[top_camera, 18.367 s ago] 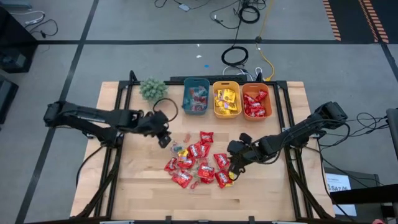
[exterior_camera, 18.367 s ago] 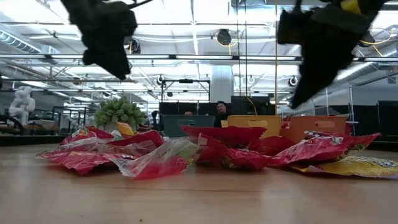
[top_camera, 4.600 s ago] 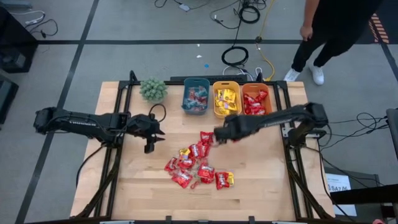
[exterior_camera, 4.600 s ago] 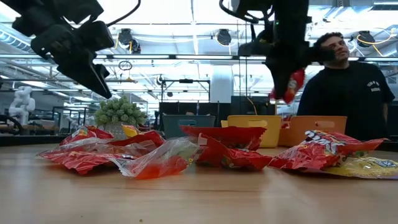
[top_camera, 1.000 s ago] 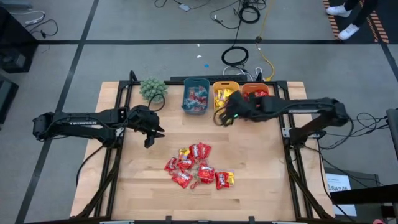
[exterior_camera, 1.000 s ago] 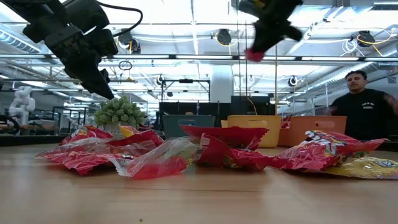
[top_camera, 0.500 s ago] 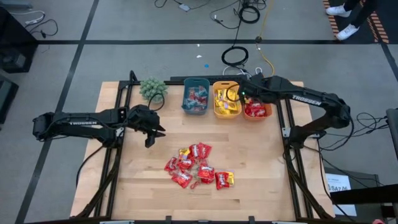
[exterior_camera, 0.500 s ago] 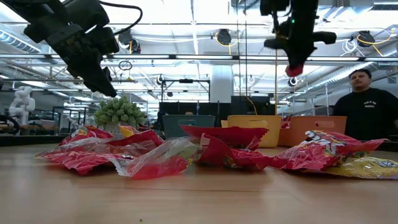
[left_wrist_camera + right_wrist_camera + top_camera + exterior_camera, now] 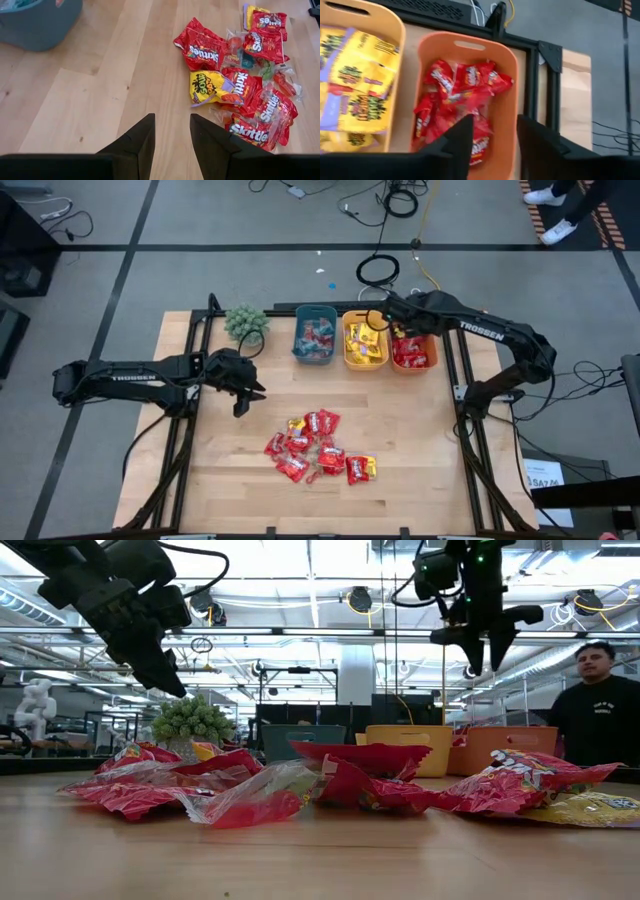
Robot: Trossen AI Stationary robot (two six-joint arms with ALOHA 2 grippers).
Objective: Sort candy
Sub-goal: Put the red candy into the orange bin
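The candy (image 9: 318, 446) lies in a loose pile on the wooden table, mostly red packets with a yellow one (image 9: 210, 86) among them. More of it fills the teal bin (image 9: 315, 333), yellow bin (image 9: 364, 340) and orange bin (image 9: 413, 346) at the far edge. My right gripper (image 9: 495, 120) hangs open above the orange bin (image 9: 512, 112), pointing down at the red packets (image 9: 455, 100) inside, its fingers bare. My left gripper (image 9: 171, 117) waits open above bare wood, left of the pile, also seen in the high view (image 9: 238, 406).
A small green spiky plant (image 9: 245, 322) stands at the far left, beside the teal bin. Black frame rails (image 9: 452, 370) run along the table's sides. A person (image 9: 600, 700) stands behind the table on the right. Bare wood lies near the front edge.
My right gripper has swung from in front of the yellow bin toward the far right, over the orange bin, and tipped further downward. Its fingers are opening. The red packet at their tips is gone from them.
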